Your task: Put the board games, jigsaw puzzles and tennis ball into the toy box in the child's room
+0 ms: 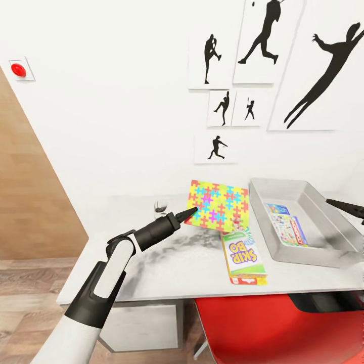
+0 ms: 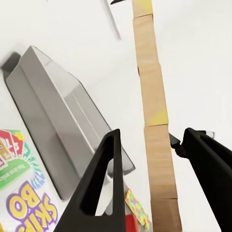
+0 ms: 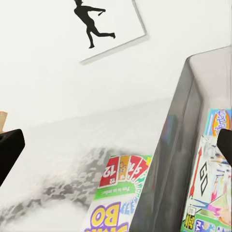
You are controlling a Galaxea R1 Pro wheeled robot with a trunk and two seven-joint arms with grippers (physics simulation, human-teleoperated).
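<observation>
a white wall hung with black silhouette prints backs the pale grey table (image 1: 167,268), and your toy box (image 1: 323,253) sits at the right of the head view with two board games already flat inside. the skip-bo box (image 1: 243,257) lies just beside its near left wall, long axis running away from you, title end nearest. it looks light, stiff and slick-faced, so take it across a long edge rather than the flat. the jigsaw puzzle (image 1: 218,205) is held up off the table, thin and likely floppy. your left gripper (image 1: 190,213) holds the puzzle by its edge; the right gripper (image 1: 354,207) is over the box, fingers apart.
</observation>
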